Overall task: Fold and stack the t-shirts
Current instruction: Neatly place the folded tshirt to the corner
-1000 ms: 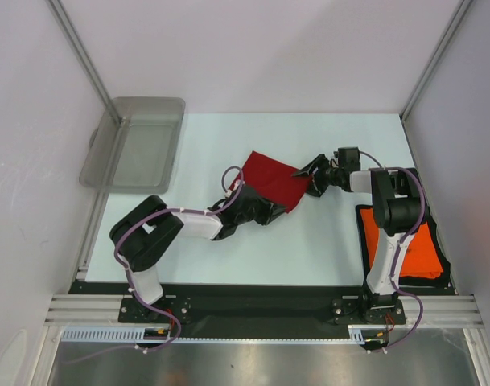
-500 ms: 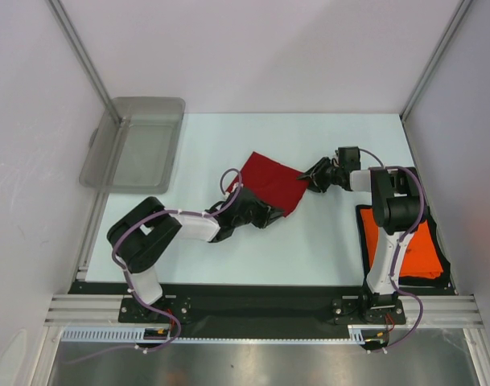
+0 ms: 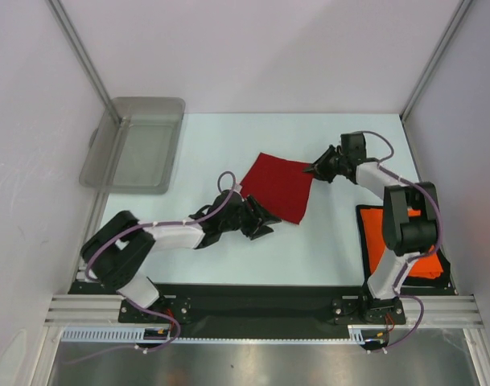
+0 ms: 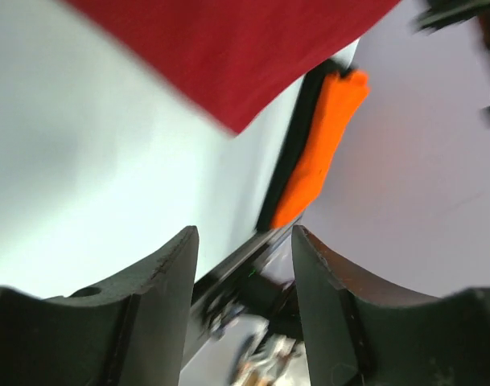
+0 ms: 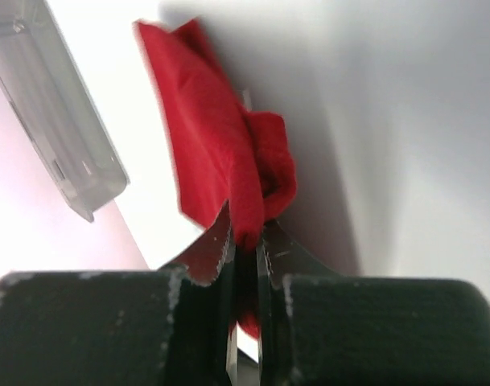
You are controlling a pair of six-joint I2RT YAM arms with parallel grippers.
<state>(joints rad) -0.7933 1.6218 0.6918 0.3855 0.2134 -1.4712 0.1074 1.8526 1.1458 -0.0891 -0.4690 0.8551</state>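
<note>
The dark red t-shirt [image 3: 277,185] lies folded in the middle of the table, and it also fills the top of the left wrist view [image 4: 228,56]. My right gripper [image 3: 317,170] is shut on its right corner, with the cloth [image 5: 220,173] pinched between the fingers. My left gripper [image 3: 265,223] stands open just off the shirt's near edge with nothing between its fingers [image 4: 160,277]. The bright orange t-shirt [image 3: 426,257] lies folded on a black mat at the right, seen too in the left wrist view [image 4: 321,149].
A translucent grey plastic tub [image 3: 133,145] sits at the far left edge of the table, also seen in the right wrist view [image 5: 55,121]. White walls close in both sides. The black mat [image 3: 362,241] lies beside the right arm's base.
My left gripper has let go of the red shirt, opened and drawn back toward the near left. My right gripper has shut on the shirt's right corner and pulled it up and right, so that it hangs in folds.
</note>
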